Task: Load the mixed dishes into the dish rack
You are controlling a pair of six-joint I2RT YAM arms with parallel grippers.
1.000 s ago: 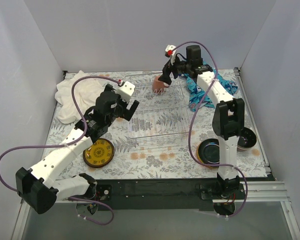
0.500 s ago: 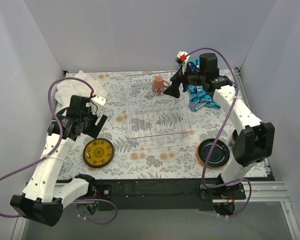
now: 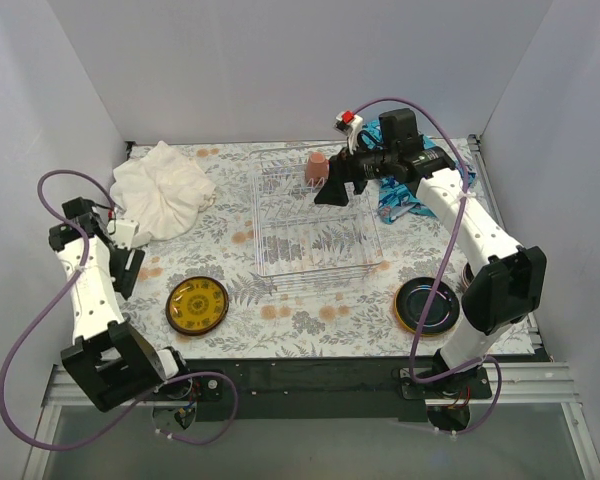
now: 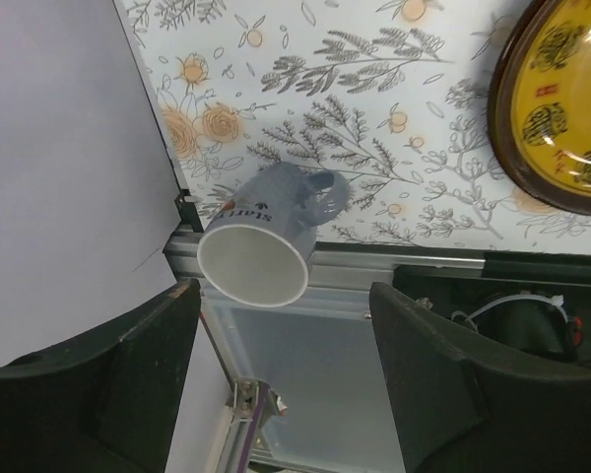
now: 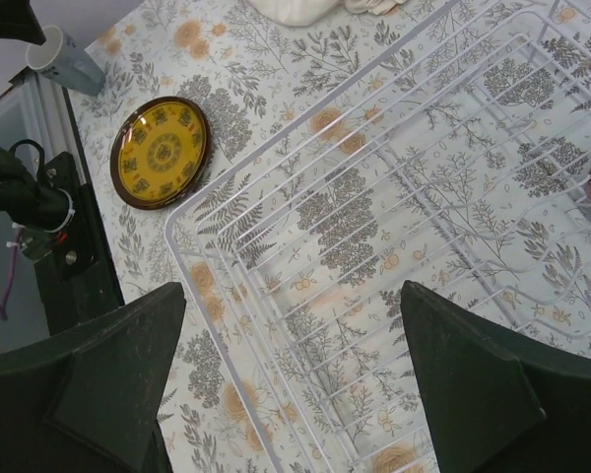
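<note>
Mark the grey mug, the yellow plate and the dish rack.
grey mug [image 4: 276,212], left wrist view, on its side wall.
yellow plate [image 3: 197,305], top external view, on its centre.
dish rack [image 3: 315,268], top external view, on its near wall.

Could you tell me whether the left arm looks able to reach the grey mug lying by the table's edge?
Probably yes: the left end effector hangs open above the grey mug, with nothing between them, though the side wall stands close.
</note>
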